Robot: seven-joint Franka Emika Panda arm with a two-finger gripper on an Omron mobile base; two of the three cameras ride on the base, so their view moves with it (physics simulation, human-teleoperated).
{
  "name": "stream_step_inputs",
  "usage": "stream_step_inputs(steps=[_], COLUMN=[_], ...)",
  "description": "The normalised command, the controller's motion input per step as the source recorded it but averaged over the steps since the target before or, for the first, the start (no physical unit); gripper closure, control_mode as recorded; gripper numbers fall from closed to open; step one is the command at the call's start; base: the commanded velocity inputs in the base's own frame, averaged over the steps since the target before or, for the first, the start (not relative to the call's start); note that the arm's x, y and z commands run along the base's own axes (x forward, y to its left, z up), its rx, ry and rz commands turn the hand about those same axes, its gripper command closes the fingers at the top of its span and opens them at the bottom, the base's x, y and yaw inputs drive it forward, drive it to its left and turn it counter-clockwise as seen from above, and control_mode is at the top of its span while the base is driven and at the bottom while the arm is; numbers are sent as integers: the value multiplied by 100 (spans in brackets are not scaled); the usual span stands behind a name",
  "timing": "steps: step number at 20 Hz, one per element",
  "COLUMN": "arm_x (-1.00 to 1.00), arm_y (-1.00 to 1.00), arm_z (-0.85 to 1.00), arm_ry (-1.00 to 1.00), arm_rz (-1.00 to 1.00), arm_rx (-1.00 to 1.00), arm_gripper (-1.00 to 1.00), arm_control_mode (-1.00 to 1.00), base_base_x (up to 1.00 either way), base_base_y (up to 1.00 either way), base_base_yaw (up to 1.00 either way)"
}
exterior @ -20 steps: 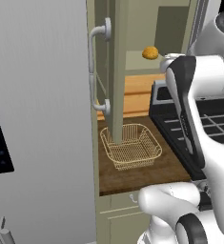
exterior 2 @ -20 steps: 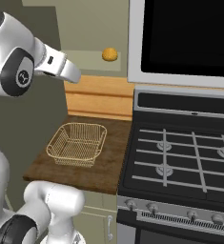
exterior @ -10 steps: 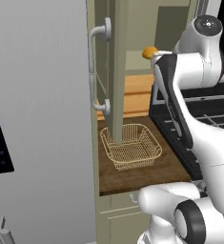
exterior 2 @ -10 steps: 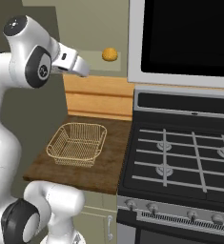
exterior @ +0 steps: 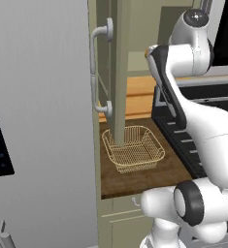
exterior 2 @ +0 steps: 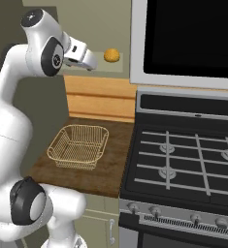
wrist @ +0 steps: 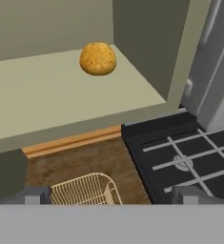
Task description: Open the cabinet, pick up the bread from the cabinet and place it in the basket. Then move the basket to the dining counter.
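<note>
Reaching item: gripper (exterior 2: 92,62), jaws spread wide, nothing held, level w/ the shelf edge of the cabinet (exterior: 118,72) (door swung open). Bread (wrist: 98,58): sits on the shelf interior, straight ahead of the fingers and apart from them, toward the back corner; round, so no long axis to align. Basket (exterior 2: 79,146): below on narrow worktop, beside stove (exterior 2: 183,160). Next move, likely: fwd reach.
</note>
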Motion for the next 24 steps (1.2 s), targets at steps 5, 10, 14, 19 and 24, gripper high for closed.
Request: stream_step_inputs(steps=[5,10,14,19,24], arm_x=[40,32,28,30,31], arm_y=[-12,-11,-11,-1,0], arm_z=[0,-1,-1,0,0], arm_ry=[0,0,0,0,0], arm_rz=[0,0,0,0,0], arm_rx=[0,0,0,0,0], arm_gripper=[-100,-100,-100,-100,-100], arm_control_mode=[-100,-100,-100,-100,-100], base_base_x=[0,0,0,0,0], base_base_y=[0,0,0,0,0], base_base_yaw=[0,0,0,0,0])
